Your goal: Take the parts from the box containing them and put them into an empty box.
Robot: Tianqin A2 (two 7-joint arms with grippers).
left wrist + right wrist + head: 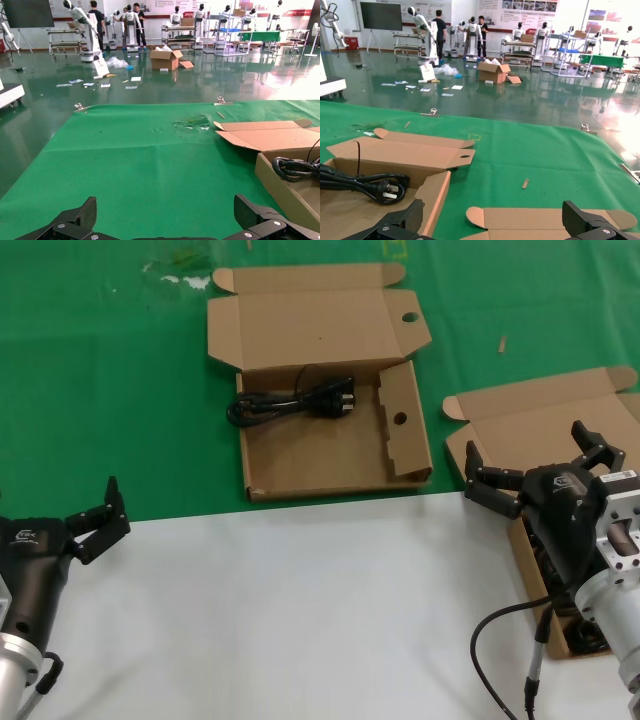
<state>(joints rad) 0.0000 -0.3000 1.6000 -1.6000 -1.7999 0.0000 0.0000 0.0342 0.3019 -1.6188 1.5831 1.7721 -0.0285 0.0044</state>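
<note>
Already one coiled black cable [292,403] lies in the holed box [320,455], which sits open on the green mat at about twelve o'clock in the head view; the cable rests along the box's far wall, its plug toward the side flap with the round hole. So, judging by how things lie, at least one part has been moved over. The plain-lidded box [545,420] stands at about three o'clock, mostly hidden behind the right arm; dark shapes in its near corner at about five o'clock look like more cables, though how many I cannot tell. The job therefore seems partly done, with more to carry across.

The right gripper [535,468] hovers over the plain-lidded box, fingers spread wide and carrying nothing. The left gripper [95,515] is parked at about eight o'clock over the white worktop [300,610], likewise spread and empty.

The near half of the worktop is plain white; the far half is covered by a green mat [100,370] with some scuffed, pale marks near its far edge. Beyond, the wrist views show a large hall with a glossy floor, racks, other robots, several people standing, and scattered cardboard and paper.
</note>
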